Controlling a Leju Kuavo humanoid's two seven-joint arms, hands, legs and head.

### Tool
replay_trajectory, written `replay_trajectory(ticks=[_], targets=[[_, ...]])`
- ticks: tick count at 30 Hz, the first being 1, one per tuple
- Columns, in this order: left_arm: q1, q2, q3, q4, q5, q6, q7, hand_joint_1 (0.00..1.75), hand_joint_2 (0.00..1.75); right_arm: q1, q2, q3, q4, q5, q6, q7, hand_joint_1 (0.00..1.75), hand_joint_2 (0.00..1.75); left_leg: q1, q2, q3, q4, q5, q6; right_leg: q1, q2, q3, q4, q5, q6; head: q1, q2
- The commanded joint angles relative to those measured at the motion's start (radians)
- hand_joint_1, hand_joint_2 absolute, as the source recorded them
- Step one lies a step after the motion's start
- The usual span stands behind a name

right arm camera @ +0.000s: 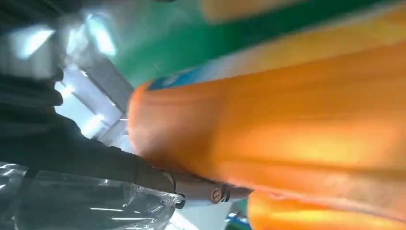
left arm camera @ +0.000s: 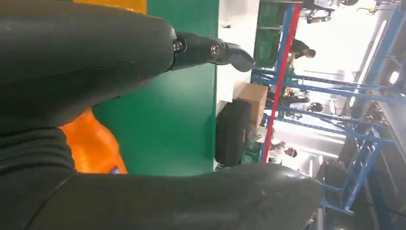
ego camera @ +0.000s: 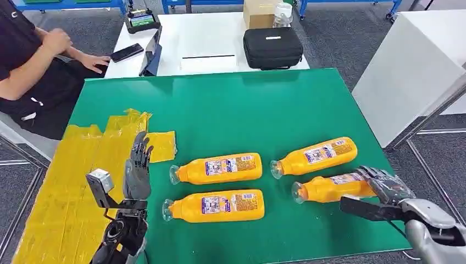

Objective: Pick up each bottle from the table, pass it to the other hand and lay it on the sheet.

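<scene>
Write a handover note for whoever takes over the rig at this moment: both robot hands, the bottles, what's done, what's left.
Left robot hand: open, fingers up, raised at the edge of the yellow sheet, holding nothing.
Right robot hand: open over the base end of the near-right orange bottle; whether the bottle is lifted cannot be told.
Other three orange bottles lie on the green table: far-right, centre, near-left.
Done: no bottle lies on the sheet yet.
Left: pick up, pass and lay down all four.
</scene>
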Motion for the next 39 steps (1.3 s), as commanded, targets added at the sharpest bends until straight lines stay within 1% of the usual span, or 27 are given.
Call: replay_trajectory(ticks=[1, 2, 3, 4, 6, 7, 8, 9, 10, 11, 13, 14, 15, 16, 17, 18, 20, 22, 23, 24, 25, 26, 28, 35, 36, 38, 39], targets=[[-0.058, 0.018, -0.038, 0.070, 0.013, 0.029, 0.014, 0.00, 0.00, -0.116, 0.156, 0.319, 0.473, 0.059, -0.022, 0.017, 0.65, 1.75, 0.004, -0.005, 0.008, -0.005, 0.002, -0.003, 0.005, -0.006, 0.009, -0.009, 0.002, -0.002, 0.000, 0.000], [-0.052, 0.024, -0.037, 0.070, 0.012, 0.027, 0.013, 0.00, 0.00, -0.118, 0.149, 0.326, 0.477, 0.055, -0.014, 0.004, 1.57, 1.75, 0.006, -0.004, 0.012, -0.002, -0.005, -0.001, 0.007, -0.003, 0.008, -0.007, -0.005, 0.000, 0.003, 0.000], [-0.048, 0.026, -0.037, 0.070, 0.012, 0.027, 0.013, 0.00, 0.00, -0.120, 0.139, 0.327, 0.478, 0.050, -0.012, -0.005, 1.62, 1.75, 0.007, -0.006, 0.016, -0.004, -0.005, -0.002, 0.007, -0.006, 0.013, -0.010, -0.006, -0.001, 0.003, 0.000], [-0.044, 0.029, -0.037, 0.072, 0.012, 0.026, 0.013, 0.00, 0.00, -0.121, 0.125, 0.329, 0.478, 0.043, -0.007, -0.016, 1.62, 1.75, 0.007, -0.002, 0.023, -0.003, -0.011, -0.003, 0.008, -0.002, 0.017, -0.009, -0.007, -0.001, 0.002, 0.000], [-0.048, 0.029, -0.041, 0.089, 0.015, 0.023, 0.009, 0.00, 0.00, -0.121, 0.086, 0.336, 0.477, 0.022, 0.009, -0.043, 1.61, 1.75, 0.008, -0.002, 0.023, -0.005, -0.011, -0.004, 0.009, -0.001, 0.020, -0.013, -0.005, -0.002, 0.003, 0.000], [-0.057, 0.028, -0.046, 0.104, 0.018, 0.019, 0.003, 0.00, 0.00, -0.123, 0.066, 0.350, 0.476, 0.008, 0.021, -0.056, 1.62, 1.75, 0.012, 0.003, 0.032, 0.000, -0.018, -0.004, 0.013, 0.004, 0.029, -0.011, -0.009, -0.004, 0.003, 0.000], [-0.067, 0.026, -0.049, 0.115, 0.019, 0.018, -0.001, 0.00, 0.00, -0.128, 0.050, 0.359, 0.482, -0.003, 0.030, -0.068, 1.62, 1.75, 0.010, 0.001, 0.029, -0.002, -0.016, -0.003, 0.011, 0.001, 0.027, -0.012, -0.010, -0.005, 0.003, 0.000], [-0.074, 0.024, -0.051, 0.119, 0.020, 0.018, -0.001, 0.00, 0.00, -0.131, 0.046, 0.363, 0.487, -0.008, 0.034, -0.074, 1.66, 1.75, 0.010, 0.000, 0.032, -0.001, -0.018, -0.003, 0.011, -0.001, 0.029, -0.011, -0.011, -0.004, 0.003, 0.000], [-0.083, 0.021, -0.052, 0.125, 0.021, 0.018, -0.002, 0.00, 0.00, -0.135, 0.042, 0.370, 0.492, -0.012, 0.038, -0.081, 1.68, 1.75, 0.010, 0.001, 0.040, 0.001, -0.022, -0.001, 0.011, 0.000, 0.035, -0.009, -0.015, -0.004, 0.003, 0.000], [-0.091, 0.018, -0.053, 0.130, 0.023, 0.018, -0.003, 0.00, 0.00, -0.136, 0.046, 0.380, 0.500, -0.017, 0.038, -0.086, 1.71, 1.75, 0.009, -0.002, 0.033, 0.001, -0.019, -0.001, 0.011, -0.004, 0.030, -0.010, -0.014, -0.002, 0.003, 0.000], [-0.097, 0.017, -0.054, 0.130, 0.022, 0.018, -0.003, 0.00, 0.00, -0.123, 0.064, 0.383, 0.501, -0.023, 0.034, -0.081, 1.73, 1.75, 0.010, 0.001, 0.044, 0.002, -0.022, -0.001, 0.011, 0.000, 0.041, -0.009, -0.018, -0.001, 0.003, 0.000], [-0.098, 0.016, -0.052, 0.131, 0.022, 0.019, -0.003, 0.00, 0.00, -0.105, 0.075, 0.380, 0.491, -0.029, 0.022, -0.063, 1.73, 1.75, 0.008, -0.004, 0.033, 0.000, -0.016, -0.001, 0.010, -0.006, 0.032, -0.011, -0.014, -0.001, 0.003, 0.000], [-0.098, 0.016, -0.051, 0.130, 0.022, 0.019, -0.003, 0.00, 0.00, -0.094, 0.077, 0.378, 0.476, -0.035, 0.013, -0.053, 1.75, 1.75, 0.011, -0.001, 0.044, 0.001, -0.021, -0.001, 0.012, -0.001, 0.043, -0.011, -0.015, 0.000, 0.002, 0.000], [-0.095, 0.018, -0.047, 0.129, 0.023, 0.019, -0.004, 0.00, 0.00, -0.087, 0.079, 0.373, 0.462, -0.049, 0.011, -0.055, 1.75, 1.75, 0.009, -0.004, 0.039, -0.001, -0.018, -0.001, 0.010, -0.004, 0.038, -0.013, -0.014, -0.001, 0.003, 0.000], [-0.091, 0.021, -0.043, 0.131, 0.027, 0.014, -0.005, 0.00, 0.00, -0.081, 0.072, 0.358, 0.438, -0.089, 0.017, -0.092, 1.75, 1.75, 0.011, -0.001, 0.047, 0.000, -0.023, -0.001, 0.012, 0.000, 0.047, -0.013, -0.016, 0.000, 0.002, 0.000], [-0.089, 0.026, -0.041, 0.135, 0.028, 0.004, -0.010, 0.00, 0.00, -0.068, 0.049, 0.335, 0.398, -0.153, 0.036, -0.142, 1.75, 1.75, 0.011, -0.002, 0.045, -0.002, -0.021, -0.001, 0.012, -0.002, 0.045, -0.014, -0.015, 0.000, 0.003, 0.000], [-0.088, 0.027, -0.033, 0.145, 0.029, -0.008, -0.018, 0.00, 0.00, -0.046, -0.002, 0.326, 0.318, -0.205, 0.072, -0.152, 1.75, 1.75, 0.011, -0.002, 0.048, -0.001, -0.023, -0.001, 0.012, -0.002, 0.048, -0.015, -0.017, 0.000, 0.003, 0.000], [-0.086, 0.030, -0.025, 0.151, 0.046, -0.030, -0.026, 0.00, 0.00, -0.001, -0.052, 0.270, 0.220, -0.337, 0.093, -0.243, 1.75, 1.75, 0.010, -0.001, 0.053, 0.000, -0.028, 0.000, 0.011, 0.001, 0.052, -0.013, -0.022, 0.001, 0.002, 0.000], [-0.085, 0.037, -0.021, 0.154, 0.054, -0.038, -0.031, 0.00, 0.00, 0.063, -0.093, 0.202, 0.106, -0.440, 0.113, -0.286, 1.75, 1.75, 0.008, -0.007, 0.043, -0.004, -0.022, -0.001, 0.009, -0.006, 0.044, -0.016, -0.019, 0.001, 0.003, 0.000], [-0.084, 0.040, -0.018, 0.155, 0.056, -0.041, -0.033, 0.00, 0.00, 0.093, -0.112, 0.179, 0.054, -0.453, 0.131, -0.271, 1.75, 1.75, 0.010, -0.005, 0.050, -0.001, -0.027, 0.000, 0.012, -0.004, 0.052, -0.015, -0.022, 0.002, 0.002, 0.000], [-0.084, 0.040, -0.017, 0.155, 0.056, -0.042, -0.033, 0.00, 0.00, 0.101, -0.116, 0.173, 0.041, -0.456, 0.137, -0.267, 1.75, 1.75, 0.010, -0.006, 0.052, -0.001, -0.029, 0.000, 0.011, -0.003, 0.054, -0.015, -0.024, 0.002, 0.003, 0.000], [-0.084, 0.040, -0.017, 0.155, 0.056, -0.042, -0.033, 0.00, 0.00, 0.101, -0.116, 0.173, 0.041, -0.456, 0.137, -0.267, 1.75, 1.75, 0.009, -0.007, 0.050, -0.003, -0.027, -0.001, 0.010, -0.006, 0.052, -0.016, -0.023, 0.002, 0.003, 0.000], [-0.084, 0.039, -0.017, 0.154, 0.056, -0.042, -0.033, 0.00, 0.00, 0.109, -0.111, 0.167, 0.026, -0.456, 0.141, -0.257, 1.75, 1.75, 0.010, -0.004, 0.050, -0.002, -0.030, 0.000, 0.011, -0.002, 0.064, -0.015, -0.024, 0.003, 0.002, 0.000], [-0.085, 0.037, -0.017, 0.153, 0.056, -0.041, -0.033, 0.00, 0.00, 0.109, -0.103, 0.168, 0.031, -0.455, 0.140, -0.255, 1.75, 1.75, 0.009, -0.004, 0.043, -0.002, -0.029, 0.000, 0.010, -0.003, 0.055, -0.015, -0.022, 0.003, 0.002, 0.000], [-0.072, 0.044, -0.014, 0.139, 0.057, -0.039, -0.033, 0.00, 0.00, 0.139, -0.092, 0.103, -0.006, -0.516, 0.110, -0.318, 1.75, 1.75, 0.010, -0.003, 0.042, -0.001, -0.029, 0.001, 0.011, -0.002, 0.054, -0.015, -0.022, 0.003, 0.003, 0.000], [-0.022, 0.052, 0.011, 0.088, 0.077, -0.049, -0.025, 0.00, 0.00, 0.252, -0.086, -0.058, -0.178, -0.603, 0.126, -0.341, 1.75, 1.75, 0.009, -0.004, 0.041, -0.002, -0.029, 0.001, 0.010, -0.003, 0.053, -0.015, -0.022, 0.003, 0.002, 0.000], [-0.006, 0.054, 0.019, 0.075, 0.069, -0.050, -0.027, 0.00, 0.00, 0.295, -0.062, -0.138, -0.242, -0.602, 0.146, -0.341, 1.75, 1.75, 0.009, -0.004, 0.042, -0.002, -0.030, 0.001, 0.010, -0.003, 0.053, -0.014, -0.023, 0.003, 0.002, 0.000]])
